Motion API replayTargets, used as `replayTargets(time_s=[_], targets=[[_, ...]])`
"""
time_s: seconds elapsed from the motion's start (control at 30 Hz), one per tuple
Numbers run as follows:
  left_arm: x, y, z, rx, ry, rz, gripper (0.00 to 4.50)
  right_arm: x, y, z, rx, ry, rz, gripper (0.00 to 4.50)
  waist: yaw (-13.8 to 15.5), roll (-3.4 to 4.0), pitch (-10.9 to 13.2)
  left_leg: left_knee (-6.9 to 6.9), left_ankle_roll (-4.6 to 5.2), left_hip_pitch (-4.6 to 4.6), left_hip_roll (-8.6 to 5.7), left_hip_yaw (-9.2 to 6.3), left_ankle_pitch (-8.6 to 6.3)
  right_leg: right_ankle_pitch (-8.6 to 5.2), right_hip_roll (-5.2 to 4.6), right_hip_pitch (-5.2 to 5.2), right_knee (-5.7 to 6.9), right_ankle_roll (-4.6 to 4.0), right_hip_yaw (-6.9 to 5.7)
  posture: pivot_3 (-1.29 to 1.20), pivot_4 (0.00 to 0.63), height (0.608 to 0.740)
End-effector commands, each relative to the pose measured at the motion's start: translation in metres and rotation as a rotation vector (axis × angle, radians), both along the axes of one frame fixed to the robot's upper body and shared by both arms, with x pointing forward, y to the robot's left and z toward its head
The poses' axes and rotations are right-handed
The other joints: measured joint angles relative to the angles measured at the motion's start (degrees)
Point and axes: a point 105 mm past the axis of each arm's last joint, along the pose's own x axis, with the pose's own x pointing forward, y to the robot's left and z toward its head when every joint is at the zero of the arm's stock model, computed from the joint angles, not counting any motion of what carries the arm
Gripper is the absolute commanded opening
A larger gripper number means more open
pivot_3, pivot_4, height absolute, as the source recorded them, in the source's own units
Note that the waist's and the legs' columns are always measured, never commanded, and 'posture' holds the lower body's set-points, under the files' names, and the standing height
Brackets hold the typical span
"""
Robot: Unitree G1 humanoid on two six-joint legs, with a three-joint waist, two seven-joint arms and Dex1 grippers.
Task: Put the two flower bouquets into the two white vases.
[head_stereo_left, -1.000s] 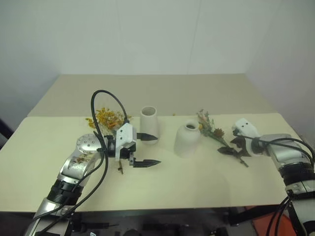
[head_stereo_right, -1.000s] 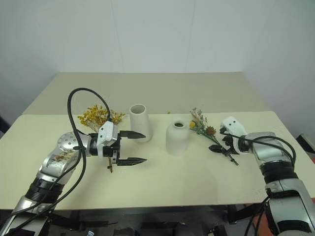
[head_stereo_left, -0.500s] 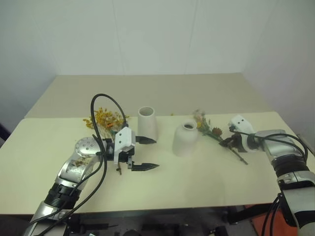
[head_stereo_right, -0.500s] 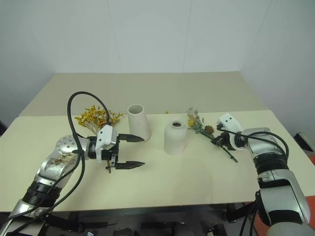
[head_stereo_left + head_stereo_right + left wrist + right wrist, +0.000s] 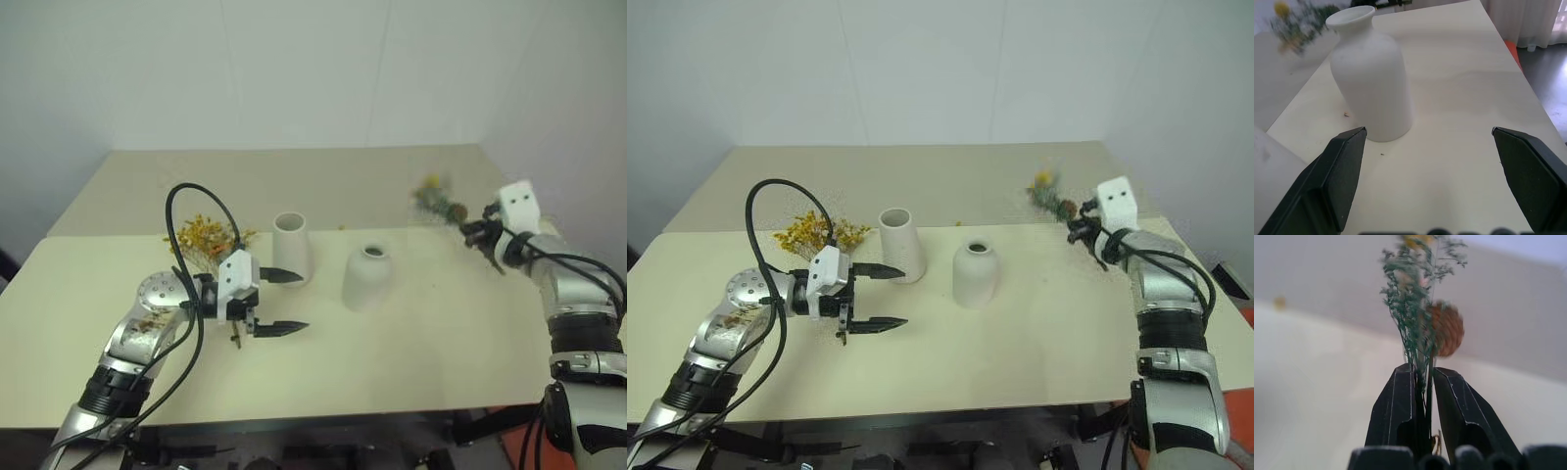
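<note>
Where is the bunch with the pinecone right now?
The sparse bouquet with the pinecone is in the air at the table's right side, its stems pinched in the right gripper, to the right of the squat vase.

We see a pale cream table (image 5: 411, 362) in front of us, with a second, slightly darker surface (image 5: 323, 181) butting against its far edge. Two white vases stand upright near the table's middle: the tall tapered vase (image 5: 292, 249) on the left and the squat rounded vase (image 5: 366, 278) to its right, close but apart. The yellow-orange bouquet (image 5: 204, 238) lies flat just left of the tall vase, its blooms toward the far edge. A few tiny crumbs (image 5: 1345, 115) dot the tabletop beside the squat vase.
</note>
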Motion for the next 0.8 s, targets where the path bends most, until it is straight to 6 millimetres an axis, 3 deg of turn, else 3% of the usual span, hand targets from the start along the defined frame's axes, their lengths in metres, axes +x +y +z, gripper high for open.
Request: replayTargets(time_s=[0.03,0.17,0.4,0.63,0.8], targets=[[-0.001,0.004,0.014,-0.024,-0.036,-0.004,4.5,-0.011,0.003,0.017,0.05,-0.072,-0.029,0.91,0.1,0.0,0.0,0.0,0.0,-0.01,0.0,-0.01,0.0,0.0,0.0,0.01,-0.01,0.0,-0.02,0.0,0.15,0.74],[0.0,0.004,0.015,-0.02,-0.035,-0.004,4.5,-0.017,0.008,0.006,0.069,-0.03,-0.022,0.91,0.2,0.01,0.0,0.01,0.0,0.0,-0.01,-0.01,0.0,0.0,-0.02,0.02,0.0,0.0,-0.02,0.0,0.15,0.74],[-0.002,0.005,0.014,-0.012,-0.026,0.001,4.5,-0.019,0.014,-0.033,-0.019,0.134,0.01,0.91,-0.2,0.01,0.0,0.0,0.02,0.02,-0.01,0.01,-0.01,0.0,-0.01,0.01,0.0,0.0,0.0,0.0,0.15,0.74],[-0.004,0.008,0.012,-0.005,-0.018,0.01,4.5,0.007,0.026,-0.036,-0.091,0.231,0.075,0.91,-0.4,0.04,0.0,-0.02,0.02,0.07,0.0,0.04,-0.01,0.0,0.02,0.01,0.01,0.0,0.04,0.0,0.15,0.74],[-0.007,0.016,0.014,-0.009,-0.015,0.043,4.5,0.012,0.045,-0.032,-0.119,0.233,0.155,0.91,-0.1,0.04,0.0,-0.06,0.04,-0.01,0.01,0.0,-0.02,0.0,0.01,-0.02,-0.06,0.0,-0.01,0.0,0.15,0.74]])
